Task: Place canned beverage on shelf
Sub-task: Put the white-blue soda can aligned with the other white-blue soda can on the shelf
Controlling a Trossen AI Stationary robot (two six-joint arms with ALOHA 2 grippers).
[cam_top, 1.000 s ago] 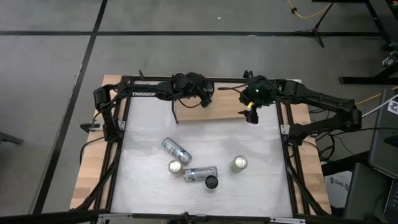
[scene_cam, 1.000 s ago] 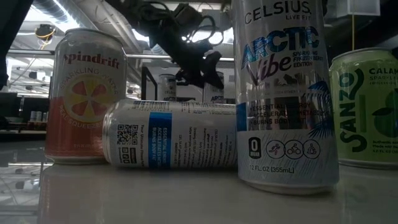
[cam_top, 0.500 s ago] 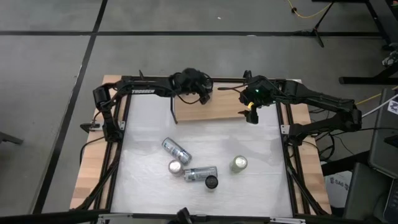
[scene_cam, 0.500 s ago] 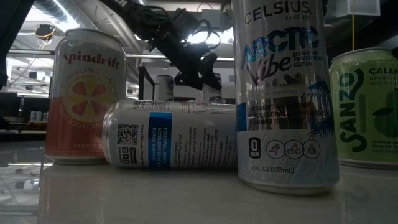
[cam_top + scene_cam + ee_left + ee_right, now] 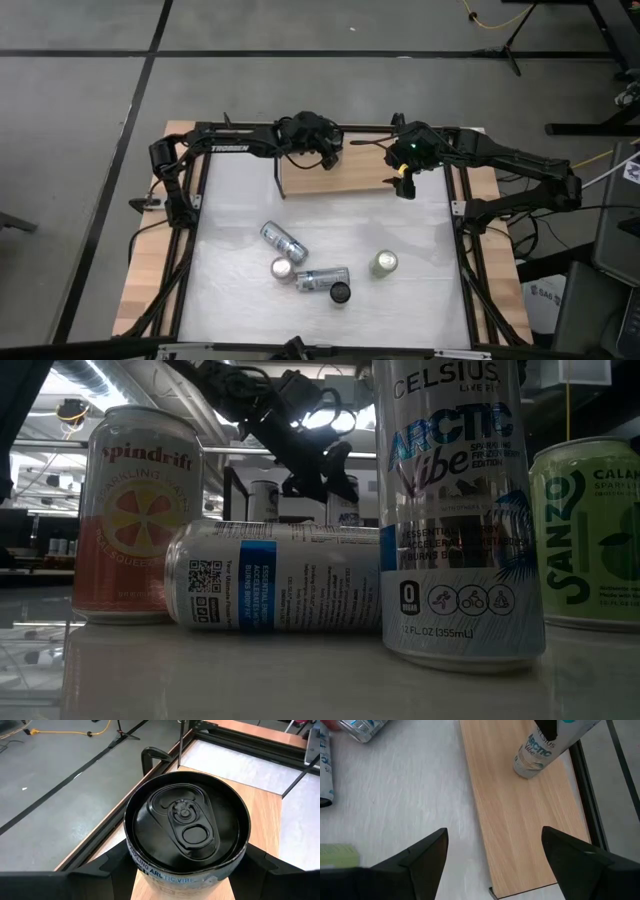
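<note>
The shelf, a low light-wood board (image 5: pixel 345 178), stands at the table's far edge. My left gripper (image 5: pixel 324 157) is over its left part, shut on a silver-and-blue can with a black top (image 5: pixel 187 820). In the right wrist view that can (image 5: pixel 536 751) stands with its base on or just above the board; I cannot tell which. My right gripper (image 5: pixel 403 186) is open and empty at the shelf's right end, over the board's near edge (image 5: pixel 470 795). Several other cans are on the white table nearer the front. My left gripper pinches the can between its two fingers (image 5: pixel 100 870), on the upper side wall just below the rim (image 5: pixel 137 862). The fingers come from above, slanting down. The can stays upright, top up, its base at the board.
On the table, two silver cans lie on their sides (image 5: pixel 283 241) (image 5: pixel 322 280). A pink can (image 5: pixel 140 515), a tall black-topped can (image 5: pixel 455 510) and a green can (image 5: pixel 590 535) stand upright. A black wire upright (image 5: pixel 281 178) is at the shelf's left end.
My left gripper, still shut on the can, has shifted a little toward the table's far edge over the shelf. My right arm has kept still.
</note>
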